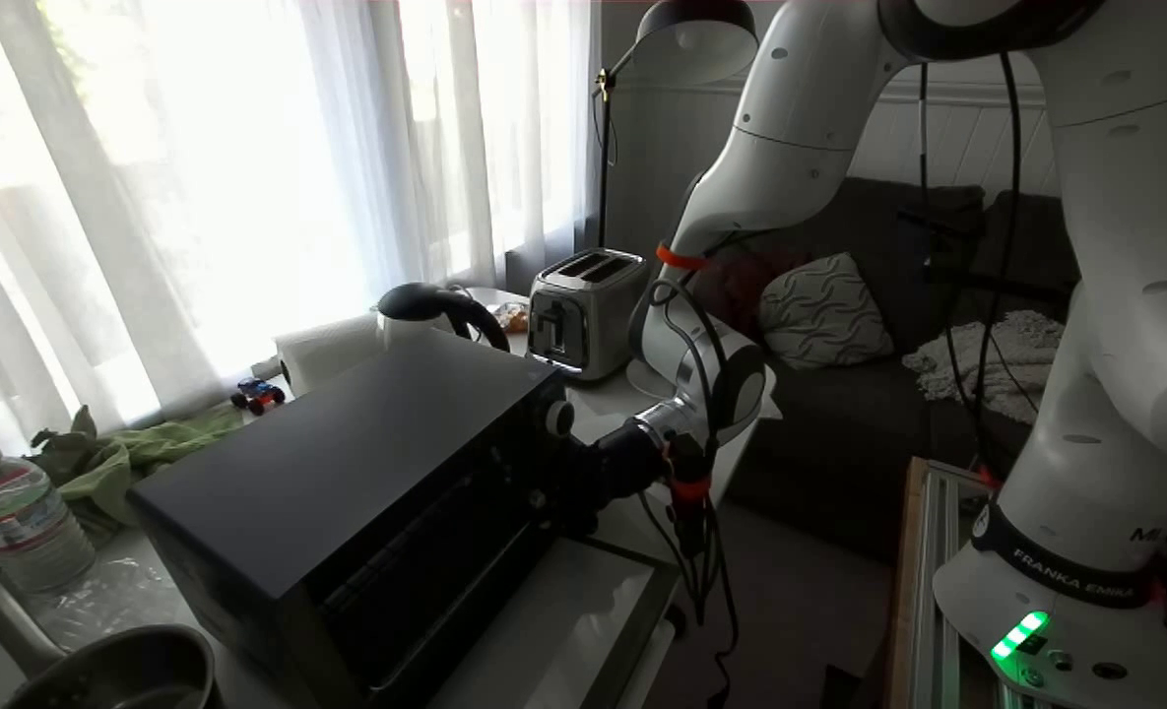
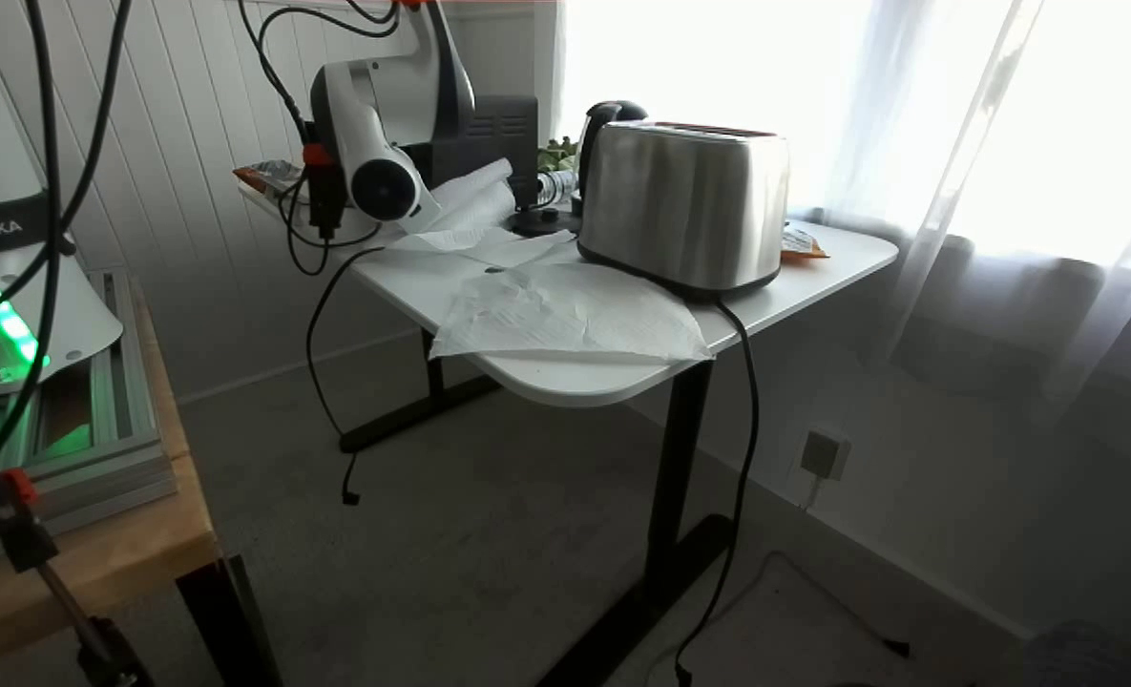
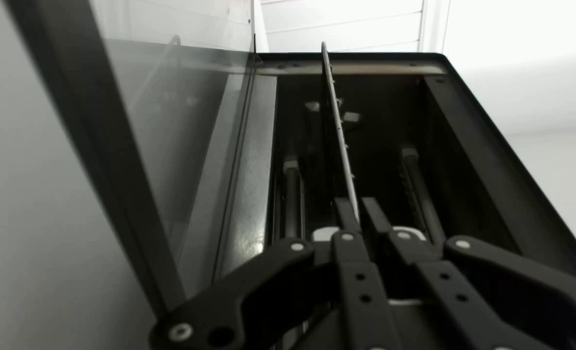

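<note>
Pinching the edge of a rack [image 3: 339,121] in the wrist view, had the gripper [image 3: 360,209] drawn almost fully together, with that thin metal strip running in between the fingertips [image 3: 376,214]. Could not judge the firmness of the hold. Found the rack stretching away ahead of the gripper, inside a dark toaster oven [image 3: 492,160]. Made out rods [image 3: 292,199] on either side of the rack and, farther out to the left of the gripper, the open glass door [image 3: 105,155].

In an exterior view, saw the gripper low at the front of the toaster oven, near the knob [image 1: 558,418] and close to the lowered glass door. Spotted a toaster [image 1: 588,320] behind the gripper, with a kettle [image 1: 416,300] to the left of that. Noted, well apart from the gripper and across the toaster oven, a toy truck [image 1: 258,396], a water bottle [image 1: 27,517] and a pan [image 1: 140,650].

In an exterior view, caught the arm [image 2: 388,105] over the tabletop [image 2: 575,384], with the gripper hidden behind. Found crumpled sheets [image 2: 565,310] and the toaster on the near side of the gripper.
</note>
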Controlling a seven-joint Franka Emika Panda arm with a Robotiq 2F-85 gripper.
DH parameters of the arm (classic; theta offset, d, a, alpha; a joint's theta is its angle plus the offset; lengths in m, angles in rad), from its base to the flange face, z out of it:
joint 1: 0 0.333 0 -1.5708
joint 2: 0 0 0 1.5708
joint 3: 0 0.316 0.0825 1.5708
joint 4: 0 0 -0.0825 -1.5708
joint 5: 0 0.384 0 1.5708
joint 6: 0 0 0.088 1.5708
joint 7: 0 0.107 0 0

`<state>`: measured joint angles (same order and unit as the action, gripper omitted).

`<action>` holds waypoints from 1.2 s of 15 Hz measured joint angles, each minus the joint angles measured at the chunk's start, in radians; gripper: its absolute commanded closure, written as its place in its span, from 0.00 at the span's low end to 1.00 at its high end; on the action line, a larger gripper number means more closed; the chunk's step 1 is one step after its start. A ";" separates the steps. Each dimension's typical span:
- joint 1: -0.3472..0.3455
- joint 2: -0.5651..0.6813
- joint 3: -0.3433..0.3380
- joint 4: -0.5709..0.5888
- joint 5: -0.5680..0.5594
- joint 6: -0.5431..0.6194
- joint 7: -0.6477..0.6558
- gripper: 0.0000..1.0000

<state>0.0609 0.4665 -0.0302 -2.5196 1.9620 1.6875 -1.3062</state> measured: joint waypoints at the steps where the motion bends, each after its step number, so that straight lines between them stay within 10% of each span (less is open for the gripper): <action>1: 0.001 0.000 0.000 0.001 0.006 0.002 0.000 0.97; 18: 0.019 -0.003 0.009 -0.001 0.096 0.028 -0.004 0.97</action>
<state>0.0799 0.4631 -0.0209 -2.5207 2.0576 1.7156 -1.3098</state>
